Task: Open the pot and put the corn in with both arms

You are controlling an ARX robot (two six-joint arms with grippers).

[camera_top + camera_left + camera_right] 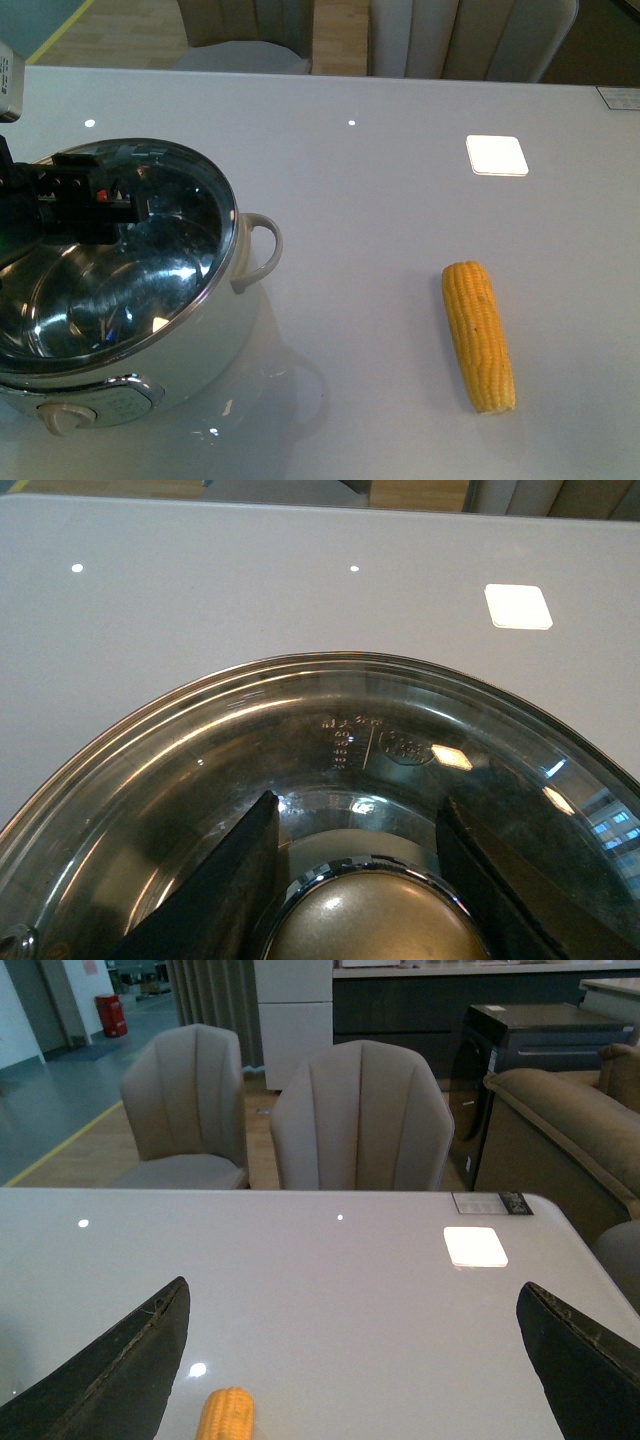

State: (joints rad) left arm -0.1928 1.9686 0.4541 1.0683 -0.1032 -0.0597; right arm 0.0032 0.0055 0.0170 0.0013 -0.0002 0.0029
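L fingers [240,880] astride lid knob [375,920], grip unclear; R fingers [130,1380] wide above corn [226,1415] on worktop [350,1300].

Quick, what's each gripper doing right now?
Left gripper: straddles the lid knob; whether it grips cannot be told.
Right gripper: open, empty.

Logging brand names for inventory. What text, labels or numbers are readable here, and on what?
No text is readable.
Glass lid: etched characters, a scale and a round mark, too small to read.
Sticker at the table's far corner: print too blurred.
Pot front panel: markings blurred.
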